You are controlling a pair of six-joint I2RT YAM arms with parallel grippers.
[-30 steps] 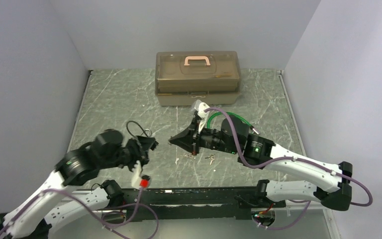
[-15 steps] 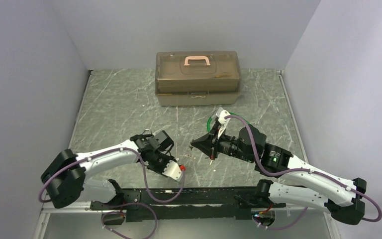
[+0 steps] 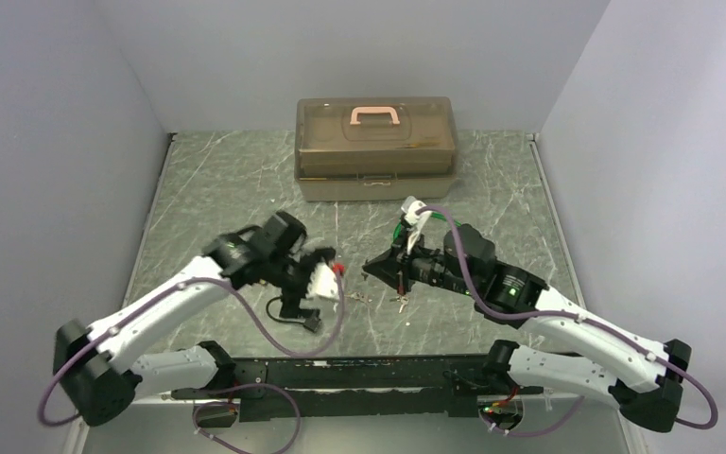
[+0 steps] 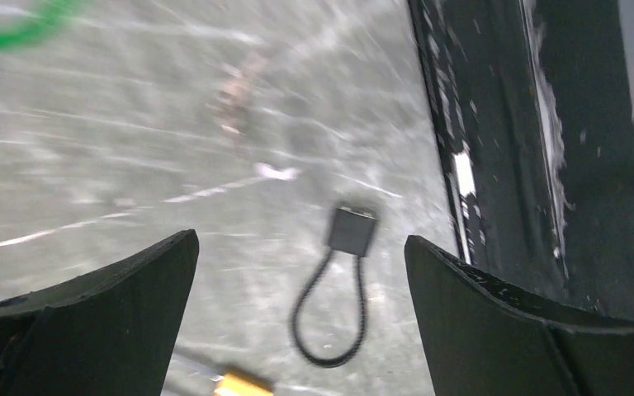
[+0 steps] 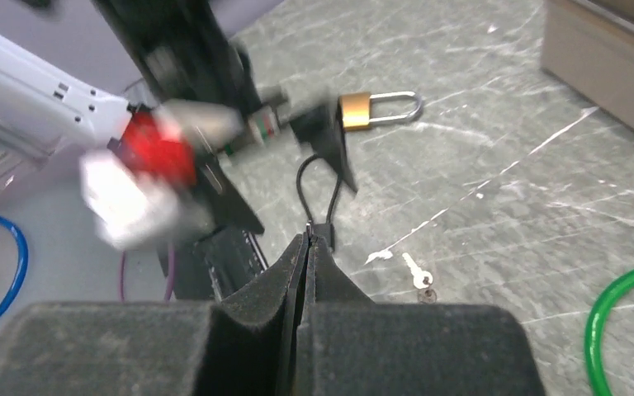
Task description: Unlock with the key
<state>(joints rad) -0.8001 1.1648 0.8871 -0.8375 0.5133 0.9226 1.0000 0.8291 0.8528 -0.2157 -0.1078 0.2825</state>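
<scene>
Starting at the robot's edge: the black base rail (image 4: 508, 124) runs along the near side of the marbled grey table (image 3: 227, 189). Just past it a black cable lock (image 4: 352, 231) lies flat, its little square body toward the rail and its loop stretched out away from it. The left gripper (image 4: 301, 247) hangs right over that cable lock with its fingers (image 4: 91, 318) spread wide and nothing between them, so it's got hold of nothing. The brass padlock (image 5: 355, 110) sits on the table just beyond the loop end of the cable lock, lying on its side. From the right wrist cam the shackle looks closed, but it's a bit fuzzy. The left gripper itself is a red and white blur in that view. The small silver key (image 5: 416, 270) is loose on the table between the two arms, well apart from the padlock, and neither gripper is touching it. The right gripper (image 5: 305, 241) hovers above that spot with its pads pressed fully together. I can't make out anything pinched in there. Off to its right lies a green ring (image 5: 592, 326), and at the far back the brownish toolbox (image 3: 375, 151) sits against the wall, lid down.
</scene>
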